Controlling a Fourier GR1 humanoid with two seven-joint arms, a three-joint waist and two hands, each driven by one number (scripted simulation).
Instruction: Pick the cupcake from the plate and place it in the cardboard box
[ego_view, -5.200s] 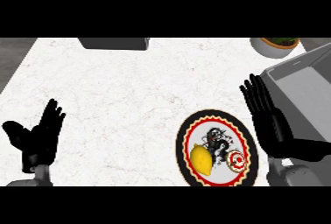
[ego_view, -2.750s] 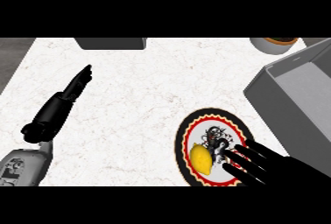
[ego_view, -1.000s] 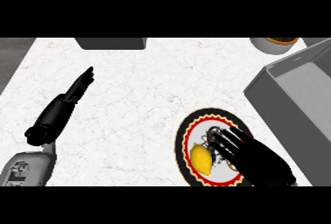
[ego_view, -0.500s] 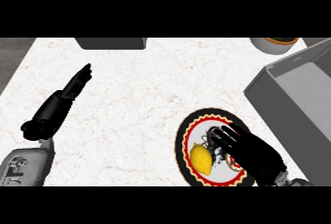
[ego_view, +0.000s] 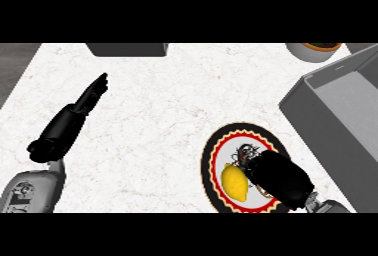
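1. The cupcake (ego_view: 244, 152) sits on the plate (ego_view: 212, 165), toward its right side; it is almost wholly hidden by the black hand above it.
2. The right hand (ego_view: 277, 177) lies over the cupcake, coming in from the lower right of the view. Its fingers point up and to the left and bend down over the cupcake, but from here I cannot tell whether they actually hold it.
3. A yellow lemon (ego_view: 235, 183) lies on the same plate, just beside the right hand on its left and to the left of the cupcake.
4. The plate is round with a black rim, a red ring and a pale middle, and it rests on the white marbled counter (ego_view: 177, 100) near the view's lower edge.
5. The cardboard box (ego_view: 341, 125) stands to the right of the plate, close to it but apart; it looks grey, is open at the top, and runs off the right edge.
6. The left hand (ego_view: 81, 111) is well apart on the left side of the counter, fingers straight and together, pointing up and to the right, holding nothing.
7. At the top edge there is a dark grey block (ego_view: 127, 49) and, further right, a round pot (ego_view: 314, 50), both partly cut off.
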